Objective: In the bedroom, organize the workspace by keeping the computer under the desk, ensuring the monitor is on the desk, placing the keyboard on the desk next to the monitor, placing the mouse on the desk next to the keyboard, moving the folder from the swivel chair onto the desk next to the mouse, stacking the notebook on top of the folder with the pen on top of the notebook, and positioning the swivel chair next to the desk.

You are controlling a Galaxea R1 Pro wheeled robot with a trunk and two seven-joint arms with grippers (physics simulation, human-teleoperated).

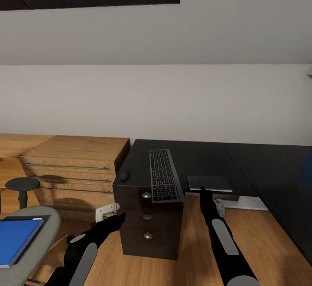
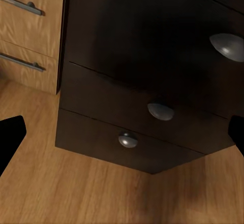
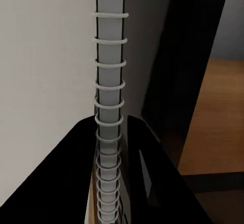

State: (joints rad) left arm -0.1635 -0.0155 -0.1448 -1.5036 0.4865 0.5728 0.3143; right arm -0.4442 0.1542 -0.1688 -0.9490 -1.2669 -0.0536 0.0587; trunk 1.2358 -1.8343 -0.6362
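At centre frame, the right gripper (image 1: 203, 192) is clenched on the spiral-bound dark notebook (image 1: 210, 183) at the glossy black desk (image 1: 195, 156) edge. The left gripper (image 1: 115, 219), lower left, hangs released. The slim dark-keyed keyboard (image 1: 164, 175) shows no readable lettering.

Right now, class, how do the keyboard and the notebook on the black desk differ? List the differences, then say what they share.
1. The keyboard is long and narrow, running front to back; the notebook is shorter and lies crosswise.
2. The keyboard shows rows of keys; the notebook has a plain dark cover with a wire spiral along its edge.
3. The keyboard lies free; the right gripper is at the notebook's spiral edge.

Both are dark, flat and overhang the desk's front edge.
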